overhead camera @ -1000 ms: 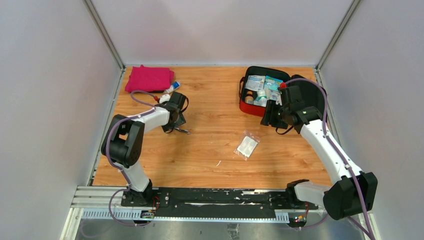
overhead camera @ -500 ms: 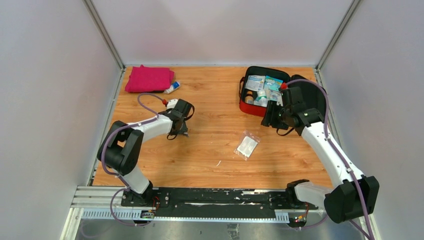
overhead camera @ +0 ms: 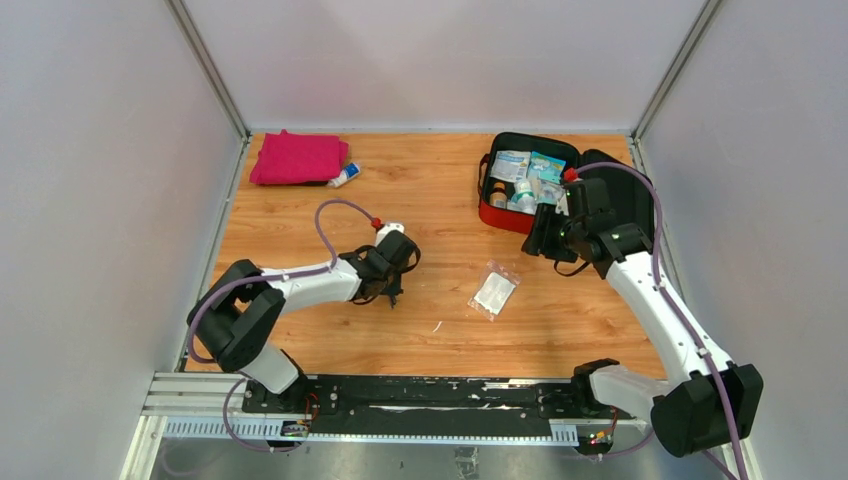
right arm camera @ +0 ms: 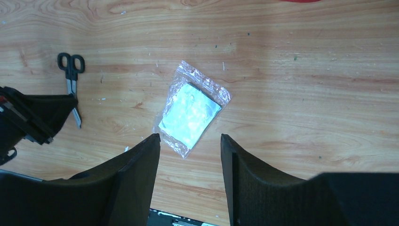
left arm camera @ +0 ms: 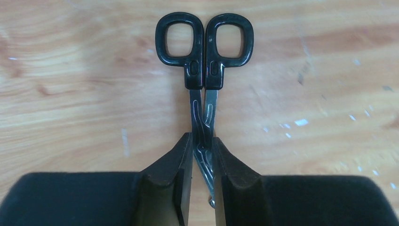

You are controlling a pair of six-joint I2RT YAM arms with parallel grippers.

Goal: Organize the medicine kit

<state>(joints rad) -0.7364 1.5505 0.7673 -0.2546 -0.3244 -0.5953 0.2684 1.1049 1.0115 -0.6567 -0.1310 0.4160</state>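
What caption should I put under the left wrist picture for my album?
Left gripper pinching black-handled scissors by the blades, wooden table behind.

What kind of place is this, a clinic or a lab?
Probably a robot test cell, not a clinic: two arms bolted to a rail, a wooden table walled by plain white panels.

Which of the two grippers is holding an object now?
The left gripper: its black fingers clamp the blades of the black-handled metal scissors. The right gripper is open, with nothing between its fingers.
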